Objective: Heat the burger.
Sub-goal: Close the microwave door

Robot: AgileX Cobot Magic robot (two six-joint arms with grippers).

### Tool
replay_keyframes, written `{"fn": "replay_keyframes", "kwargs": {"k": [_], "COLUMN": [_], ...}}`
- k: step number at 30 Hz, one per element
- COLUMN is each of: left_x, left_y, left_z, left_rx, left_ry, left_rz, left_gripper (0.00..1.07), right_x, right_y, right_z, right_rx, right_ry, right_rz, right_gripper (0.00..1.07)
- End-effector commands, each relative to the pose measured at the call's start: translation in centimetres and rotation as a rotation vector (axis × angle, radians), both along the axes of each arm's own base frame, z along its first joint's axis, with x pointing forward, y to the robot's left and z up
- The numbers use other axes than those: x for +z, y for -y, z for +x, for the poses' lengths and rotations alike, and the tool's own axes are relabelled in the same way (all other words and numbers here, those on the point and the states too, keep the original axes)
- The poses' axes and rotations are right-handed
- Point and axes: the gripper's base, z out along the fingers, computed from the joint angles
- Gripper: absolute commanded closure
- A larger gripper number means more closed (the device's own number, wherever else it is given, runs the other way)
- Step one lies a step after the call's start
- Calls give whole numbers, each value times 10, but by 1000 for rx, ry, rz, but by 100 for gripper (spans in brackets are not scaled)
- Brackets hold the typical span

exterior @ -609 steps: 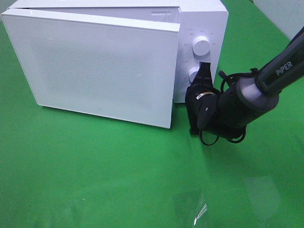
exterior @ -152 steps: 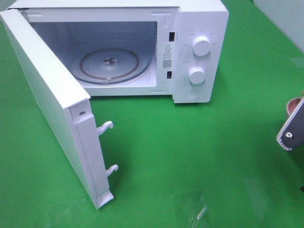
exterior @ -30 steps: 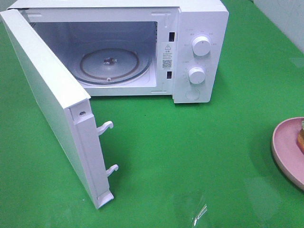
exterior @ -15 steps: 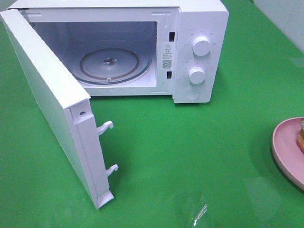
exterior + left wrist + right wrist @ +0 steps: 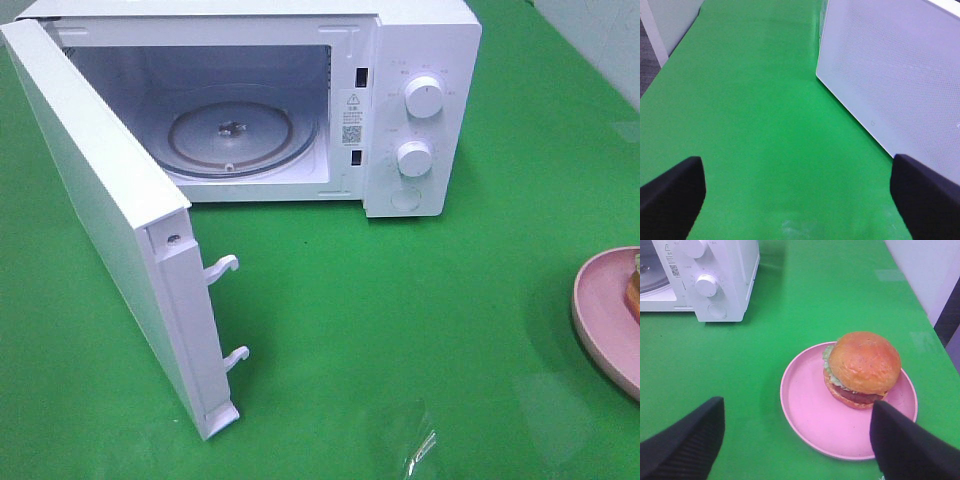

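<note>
The burger (image 5: 862, 367), with a glossy golden bun, green lettuce and dark filling, sits on a pink plate (image 5: 805, 405) to the right of the microwave. In the exterior view only a sliver of the burger (image 5: 635, 285) shows at the right edge, on the plate (image 5: 600, 310). My right gripper (image 5: 795, 450) hovers above and in front of the plate, open, with nothing between its fingers (image 5: 682, 445). My left gripper (image 5: 797, 200) is open over bare green cloth beside the outer face of the microwave door (image 5: 900, 85). Neither gripper shows in the exterior view.
The white microwave (image 5: 420, 60) stands at the back with its door (image 5: 110, 220) swung wide to the left. Its glass turntable (image 5: 240, 135) is bare. Two knobs (image 5: 424, 98) sit on the right panel. Green cloth covers the table.
The door, ajar in the earliest frame, now stands wide open. The right arm has left the exterior view, and the plate now shows at the right edge. Nothing has moved over the last second.
</note>
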Motion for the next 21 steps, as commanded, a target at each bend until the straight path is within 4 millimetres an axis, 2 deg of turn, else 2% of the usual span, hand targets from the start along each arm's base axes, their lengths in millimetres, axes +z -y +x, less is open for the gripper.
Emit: {"fn": "replay_keyframes", "kwargs": {"k": [1, 15, 21], "left_x": [0, 4, 24], "left_y": [0, 7, 5], "left_z": [-1, -1, 4], "left_rx": [-1, -48, -32], "left_ry": [2, 30, 177], "left_rz": [0, -59, -55], "left_gripper": [15, 15, 15], "right_x": [0, 0, 0], "right_y": [0, 0, 0], "right_z": [-4, -4, -4], "right_rx": [-3, -3, -3], "right_ry": [36, 36, 36], "right_rz": [-7, -7, -7], "right_gripper": [31, 31, 31]}}
